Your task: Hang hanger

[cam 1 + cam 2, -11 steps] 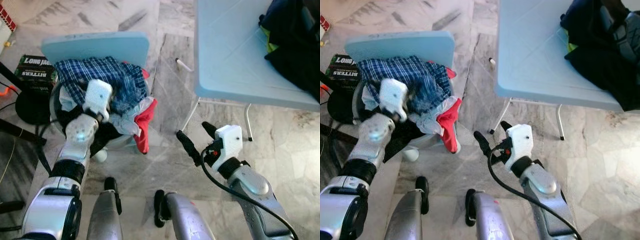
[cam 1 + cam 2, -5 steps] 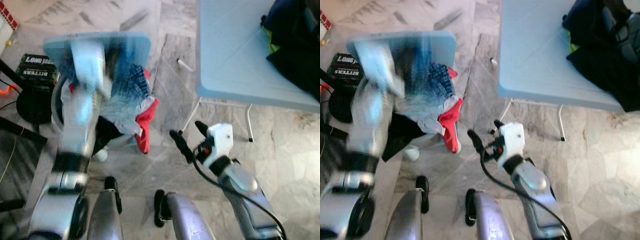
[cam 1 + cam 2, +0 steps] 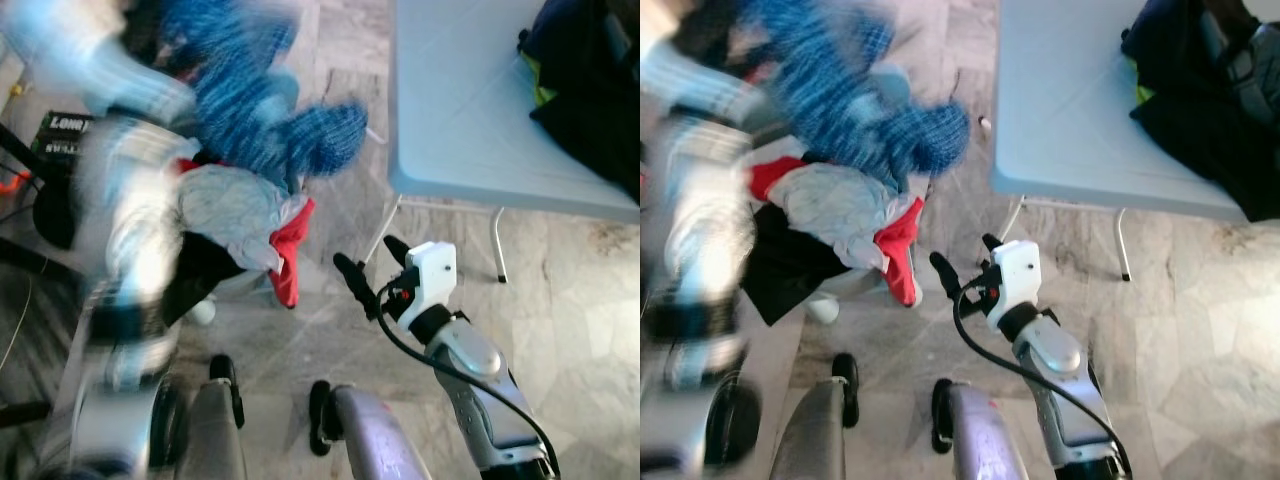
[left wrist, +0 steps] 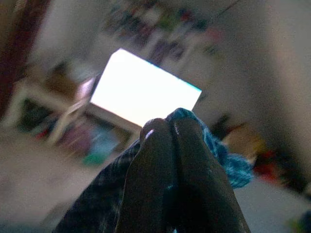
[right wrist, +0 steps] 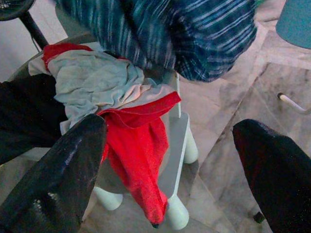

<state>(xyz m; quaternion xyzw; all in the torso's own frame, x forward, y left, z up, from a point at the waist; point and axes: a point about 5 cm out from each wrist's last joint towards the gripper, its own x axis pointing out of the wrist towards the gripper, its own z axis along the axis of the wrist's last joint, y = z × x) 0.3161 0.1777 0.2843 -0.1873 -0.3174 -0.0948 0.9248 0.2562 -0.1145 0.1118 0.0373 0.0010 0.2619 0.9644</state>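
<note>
Now lifted, blue plaid shirt [image 3: 262, 120] pinched in left end effector [image 4: 171, 145], right end effector [image 3: 367, 270] spread wide.

One blue plaid shirt [image 3: 260, 110], one red garment [image 3: 290, 255], one table [image 3: 450, 110], two grippers.

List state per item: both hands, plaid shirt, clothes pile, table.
left hand: shut on plaid shirt
plaid shirt: lifted above the pile, hanging, blurred
right hand: open, empty, facing the pile
clothes pile: heaped on a stool
red cloth: draped over the edge
table: upright, dark bag on it
</note>
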